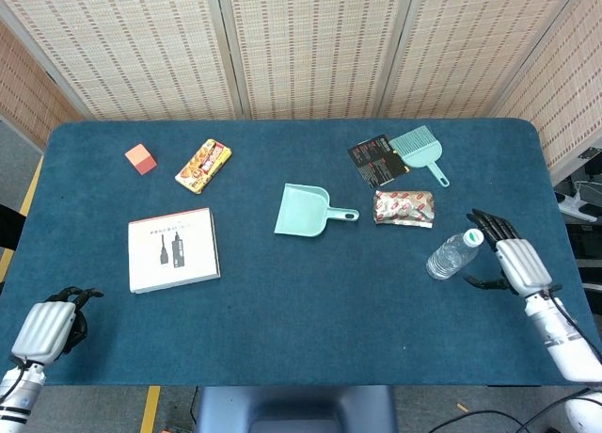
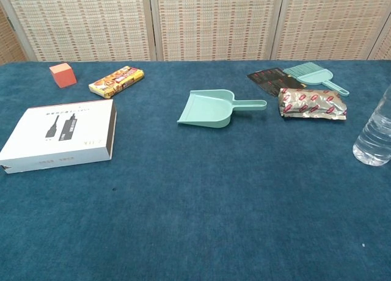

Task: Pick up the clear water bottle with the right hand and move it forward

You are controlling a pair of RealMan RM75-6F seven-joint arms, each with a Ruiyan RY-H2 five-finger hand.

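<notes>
- Just left of the right hand (image 1: 513, 256), the clear water bottle (image 1: 452, 255) stands upright on the blue surface (image 1: 310, 311), apart from the fingers (image 1: 489, 221), which are spread and hold nothing
- Beyond the bottle, farther from that hand, lies a silver foil packet (image 1: 403, 208), with a teal dustpan (image 1: 306, 211) further left
- At the near left corner, the left hand (image 1: 52, 325) has its fingers curled in, gripping nothing

Silver-backed right hand (image 1: 515, 261), black fingers (image 1: 489, 222), silver-backed left hand (image 1: 47, 328)
</notes>
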